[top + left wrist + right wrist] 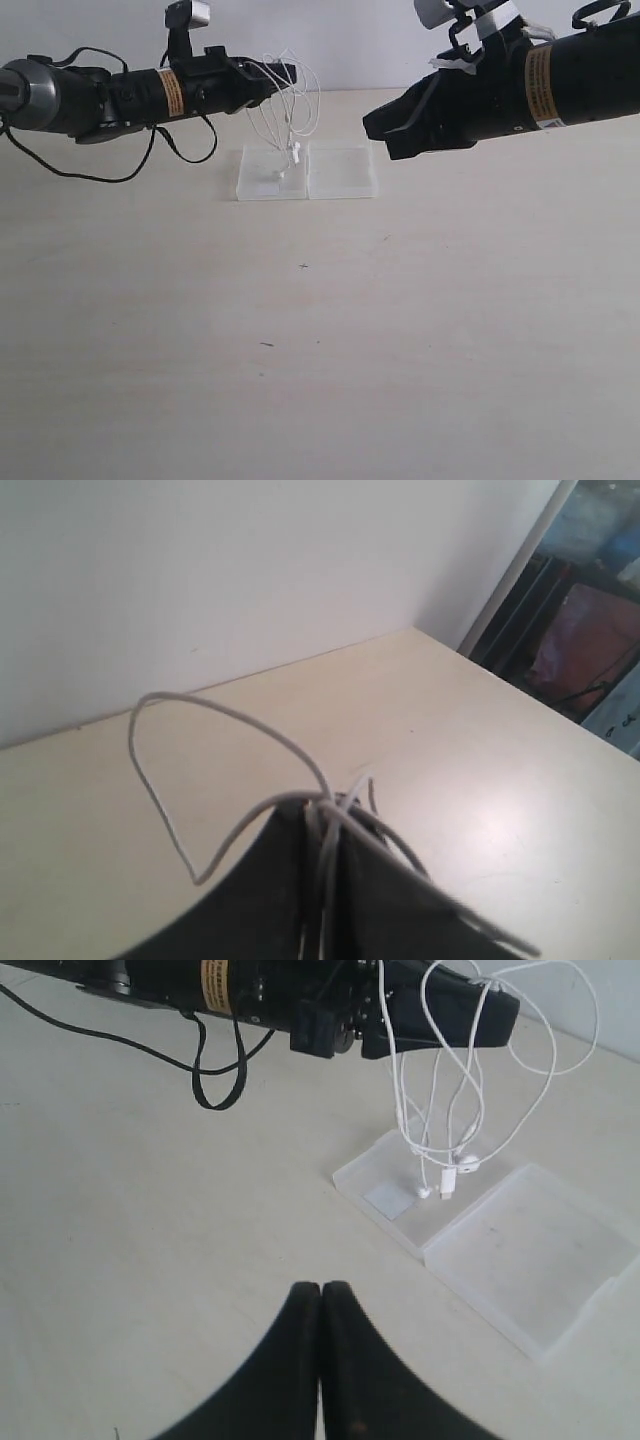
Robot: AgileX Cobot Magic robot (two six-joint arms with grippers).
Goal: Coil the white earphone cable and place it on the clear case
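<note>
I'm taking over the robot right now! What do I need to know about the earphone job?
Left gripper: shut on the white earphone cable, which hangs from it in loose loops.
Right gripper: fingers shut, holding nothing, off to the side.
Clear case: lies open on the table. The earbuds dangle over its labelled half; I cannot tell if they touch it.
Done: cable gathered into loops, held over the case.
Left: lower it onto the case and let go.

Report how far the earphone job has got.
Done: the white earphone cable is gathered into loose loops. In hand: the left gripper holds it hanging over the clear case. Left: lowering it onto the case and releasing. The right gripper is shut, empty.
</note>
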